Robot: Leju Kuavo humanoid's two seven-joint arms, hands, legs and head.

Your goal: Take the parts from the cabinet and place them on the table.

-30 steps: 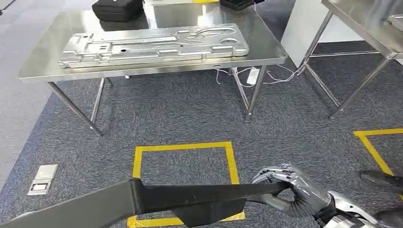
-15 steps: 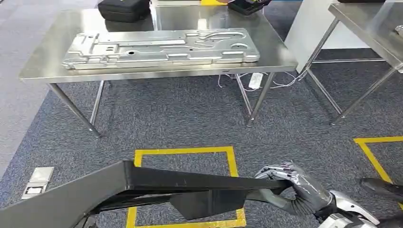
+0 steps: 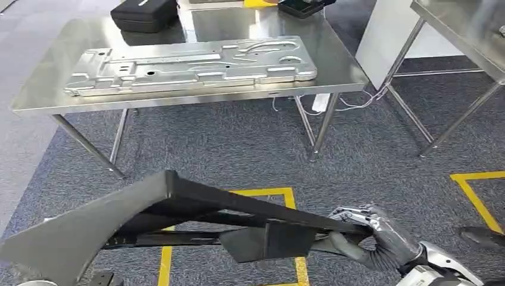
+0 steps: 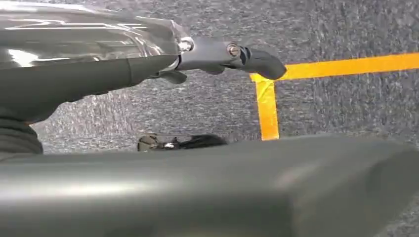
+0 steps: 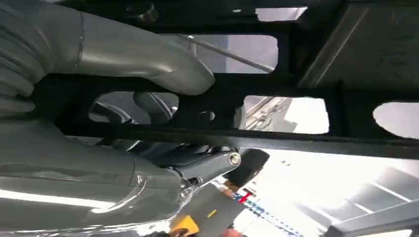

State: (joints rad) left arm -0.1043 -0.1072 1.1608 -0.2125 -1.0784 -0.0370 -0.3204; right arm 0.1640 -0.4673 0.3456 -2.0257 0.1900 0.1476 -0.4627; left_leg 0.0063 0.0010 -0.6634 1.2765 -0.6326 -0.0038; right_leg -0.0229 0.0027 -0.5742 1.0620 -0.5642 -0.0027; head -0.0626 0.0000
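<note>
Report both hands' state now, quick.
Left hand: cannot be told; its fingers lie beside the dark part.
Right hand: gripping the dark part's end.

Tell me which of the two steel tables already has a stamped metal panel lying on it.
The steel table straight ahead, beyond the yellow floor square: the long silver panel lies flat across it. The other table, at far right, shows no such panel.

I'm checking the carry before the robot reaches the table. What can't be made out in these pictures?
- Left hand: left wrist view, its hold on the black panel is hidden by the panel.
- Panel's left end: head view, cut off by the picture's edge.
- Black case on the steel table: cut off at the top edge.
</note>
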